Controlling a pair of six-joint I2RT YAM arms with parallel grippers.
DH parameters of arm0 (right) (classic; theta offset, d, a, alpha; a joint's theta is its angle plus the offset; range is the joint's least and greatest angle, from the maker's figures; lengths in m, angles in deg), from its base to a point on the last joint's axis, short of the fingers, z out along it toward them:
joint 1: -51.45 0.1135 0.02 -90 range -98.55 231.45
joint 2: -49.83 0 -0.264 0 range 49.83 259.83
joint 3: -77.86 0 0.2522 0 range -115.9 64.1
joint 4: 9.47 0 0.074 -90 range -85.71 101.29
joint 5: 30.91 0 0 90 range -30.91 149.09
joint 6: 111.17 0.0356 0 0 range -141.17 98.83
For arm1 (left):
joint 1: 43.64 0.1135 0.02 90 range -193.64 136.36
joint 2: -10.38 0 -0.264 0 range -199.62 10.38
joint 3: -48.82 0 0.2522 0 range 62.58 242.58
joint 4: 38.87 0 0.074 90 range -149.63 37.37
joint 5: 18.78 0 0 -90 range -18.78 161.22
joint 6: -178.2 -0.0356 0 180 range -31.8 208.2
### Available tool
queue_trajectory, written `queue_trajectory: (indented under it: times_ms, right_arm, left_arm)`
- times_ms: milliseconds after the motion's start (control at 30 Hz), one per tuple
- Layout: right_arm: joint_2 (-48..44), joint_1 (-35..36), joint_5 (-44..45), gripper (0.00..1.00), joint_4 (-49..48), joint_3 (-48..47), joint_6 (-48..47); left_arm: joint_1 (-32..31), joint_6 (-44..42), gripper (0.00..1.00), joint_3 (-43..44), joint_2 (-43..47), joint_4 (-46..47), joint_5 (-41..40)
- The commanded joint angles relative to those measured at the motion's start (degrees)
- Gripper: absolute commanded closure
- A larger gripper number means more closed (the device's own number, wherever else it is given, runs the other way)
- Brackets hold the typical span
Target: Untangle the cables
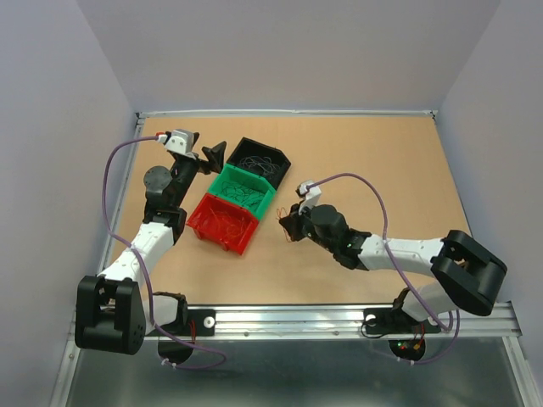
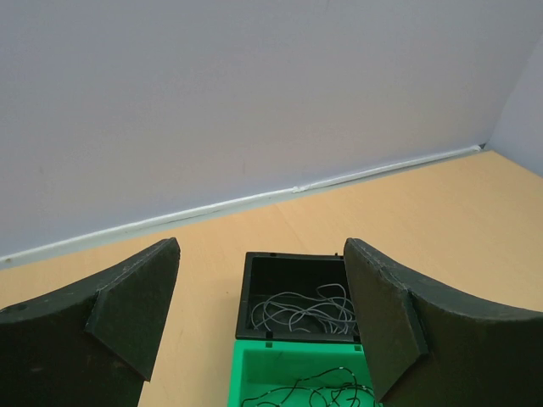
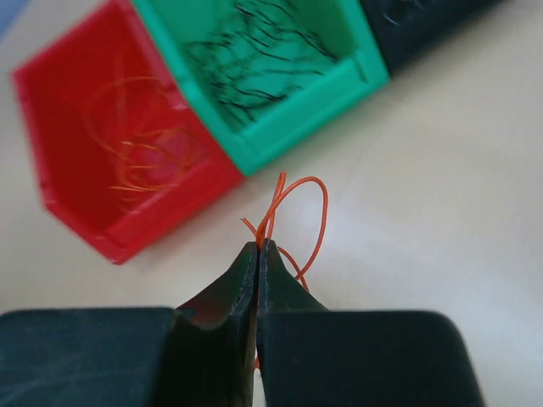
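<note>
Pinching a red-orange cable in the right claw, clenching tight on it, with a thin loop arching out beyond the claw. Holding that loop over bare worktop, just right of the red bin and the green bin, apart from both, and clear of the worktop. Hovering the left claw released, spreading wide around nothing, above the far left side of the bin row and pointing level out toward the black bin. Sitting in a touching diagonal line on the worktop: red bin nearest, green bin in the middle, black bin farthest. Curling loosely inside the red bin: more red-orange cables. Tangling inside the green bin: thin black cables. Lying in loops on the floor of the black bin: pale grey cables.
</note>
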Motion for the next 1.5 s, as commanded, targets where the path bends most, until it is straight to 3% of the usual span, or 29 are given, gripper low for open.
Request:
queue_trajectory:
  times_ms: [0,500,567,600,700,1067,1200,1300,1467]
  right_arm:
    - [-0.5,0.1,-16.3,1.00,-10.9,-1.3,-4.5]
    - [19.7,2.2,-25.9,0.97,-13.0,-27.6,-7.3]
    - [24.0,2.4,-26.9,0.79,-10.1,-30.7,-7.7]
    - [25.2,2.5,-26.4,0.54,-8.4,-32.5,-7.8]
    - [26.7,2.8,-22.9,0.31,-4.6,-34.7,-8.6]
    - [4.5,3.3,-10.7,0.27,-7.8,-19.0,-12.1]
    - [-3.3,3.3,-5.5,0.16,-7.1,-16.7,-15.8]
    - [-8.5,3.3,0.3,0.01,-5.6,-15.5,-18.6]
    - [-15.7,3.3,20.6,0.01,-5.8,-6.0,-18.5]
  left_arm:
    - [0.3,-0.9,0.10,-0.3,1.2,4.3,0.3]
    - [0.3,-1.1,0.10,-0.2,0.8,4.6,0.1]
    - [0.3,-1.1,0.10,-0.3,0.9,4.6,-0.2]
    - [0.3,-1.2,0.10,-0.4,1.2,4.4,-0.5]
    - [0.3,-1.1,0.10,-0.5,1.5,4.5,-1.5]
    - [0.3,-0.9,0.10,-0.4,0.9,4.6,-1.5]
    - [0.3,-0.9,0.10,-0.4,0.6,4.7,-1.3]
    - [0.3,-0.9,0.10,-0.2,0.1,4.8,-1.2]
    - [0.3,-1.1,0.10,-0.2,-0.3,4.9,-1.4]
